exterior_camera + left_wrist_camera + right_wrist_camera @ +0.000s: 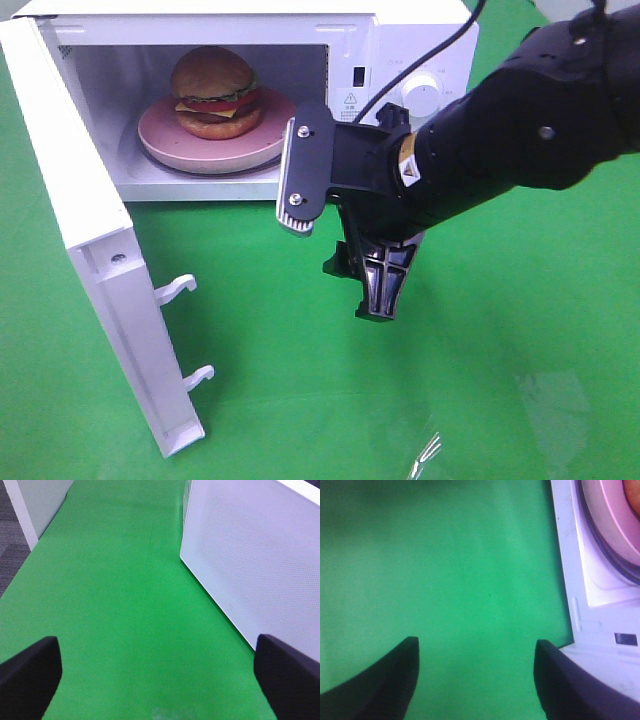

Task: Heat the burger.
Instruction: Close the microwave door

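1. Inside the white box-shaped microwave oven point(420, 40), the burger with a shiny brown bun, green lettuce, red tomato and yellow cheese point(215, 90) sits on a round pink plate point(160, 140).
2. That plate rests on the oven floor. I see nothing else in there with it.
3. The tall white oven door point(90, 230) stands wide open, off to one side.
4. My right pincer point(476, 645) hangs over the green table cover point(500, 350), just in front of the oven's mouth. Its two fingers are spread apart and hold nothing.
5. My left pincer point(156, 645) is spread wide too, and empty. It is near the door's outer face.
6. I think the putting-in part is done. Shutting the door is the step now.
7. Next I would push the door round until it is closed, most likely with my left pincer. My right arm must get out of the way first. After that, the round white knob point(422, 95) needs a turn.
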`<state>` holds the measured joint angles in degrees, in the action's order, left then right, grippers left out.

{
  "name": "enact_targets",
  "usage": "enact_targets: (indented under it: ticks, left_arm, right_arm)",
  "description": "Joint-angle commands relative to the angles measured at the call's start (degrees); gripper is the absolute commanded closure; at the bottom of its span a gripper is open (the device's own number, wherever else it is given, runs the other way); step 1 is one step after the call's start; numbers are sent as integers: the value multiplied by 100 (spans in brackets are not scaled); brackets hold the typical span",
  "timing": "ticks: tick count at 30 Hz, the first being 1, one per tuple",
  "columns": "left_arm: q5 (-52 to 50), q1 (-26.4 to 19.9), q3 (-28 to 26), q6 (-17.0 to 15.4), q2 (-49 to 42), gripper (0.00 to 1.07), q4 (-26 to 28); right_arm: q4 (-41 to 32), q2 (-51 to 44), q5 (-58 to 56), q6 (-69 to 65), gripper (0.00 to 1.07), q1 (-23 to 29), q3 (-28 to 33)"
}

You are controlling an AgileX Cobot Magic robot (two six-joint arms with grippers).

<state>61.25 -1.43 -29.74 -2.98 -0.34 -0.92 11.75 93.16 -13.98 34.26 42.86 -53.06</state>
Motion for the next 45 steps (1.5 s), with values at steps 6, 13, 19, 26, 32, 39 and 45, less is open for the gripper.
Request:
enact_targets:
  ticks: [6, 13, 19, 26, 32, 39, 45]
  left_arm:
    - [0, -11, 11, 0, -80, 10, 6]
    - [0, -11, 11, 0, -80, 10, 6]
    - [0, -11, 11, 0, -80, 10, 6]
    - [0, -11, 11, 0, -80, 10, 6]
    - [0, -11, 11, 0, -80, 10, 6]
    - [0, -11, 11, 0, -80, 10, 6]
    - [0, -11, 11, 0, -80, 10, 6]
  right_arm:
    - [-166, -1094, -206, -1748, 42, -189, 768]
    - [-309, -1788, -900, -2945, 42, -945, 934]
    - [-418, -2229, -1753, -3358, 39, -1536, 934]
    - [-1066, -3060, -3547, -3535, 30, -1839, 934]
    - [-1020, -3386, -4360, -3718, 32, -1839, 934]
    - [-1020, -4177, -4750, -3730, 32, -1839, 934]
    - [-1020, -4910, -4887, -3736, 32, -1839, 934]
